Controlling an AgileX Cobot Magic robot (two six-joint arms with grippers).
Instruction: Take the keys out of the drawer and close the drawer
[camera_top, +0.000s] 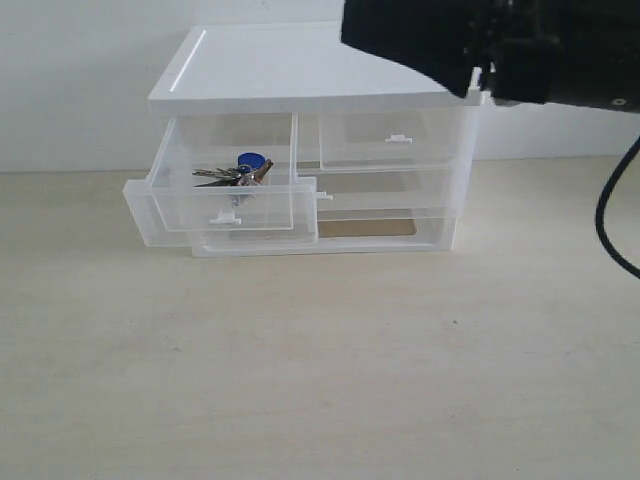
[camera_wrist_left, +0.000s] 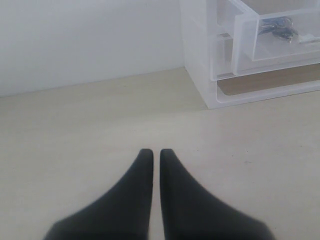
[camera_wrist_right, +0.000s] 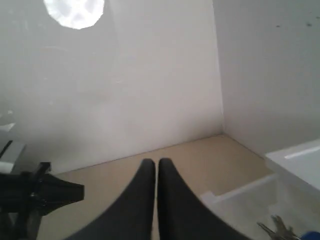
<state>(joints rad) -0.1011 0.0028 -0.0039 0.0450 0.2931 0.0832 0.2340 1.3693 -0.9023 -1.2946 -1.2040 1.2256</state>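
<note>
The drawer (camera_top: 225, 205) is the left half-width clear one under the unit's white top (camera_top: 300, 70), and it stands pulled out. The keys (camera_top: 235, 175) lie inside it, silver with a round blue tag (camera_top: 250, 160). In the left wrist view my left gripper (camera_wrist_left: 156, 152) is shut and empty, low over the bare table, with the drawer (camera_wrist_left: 245, 35) and keys (camera_wrist_left: 280, 27) well off to one side. My right gripper (camera_wrist_right: 154, 162) is shut and empty, up high to the right of the open drawer, away from the keys (camera_wrist_right: 277, 230). The right arm (camera_top: 430, 40) hangs over the unit's top.
The matching right-hand half-width drawer (camera_top: 395, 140) is shut. Full-width drawers (camera_top: 380, 225) sit beneath. The unit stands against a white wall (camera_top: 80, 80) on a pale wooden table (camera_top: 320, 370). The left arm (camera_wrist_right: 30, 192) shows dark in the right wrist view.
</note>
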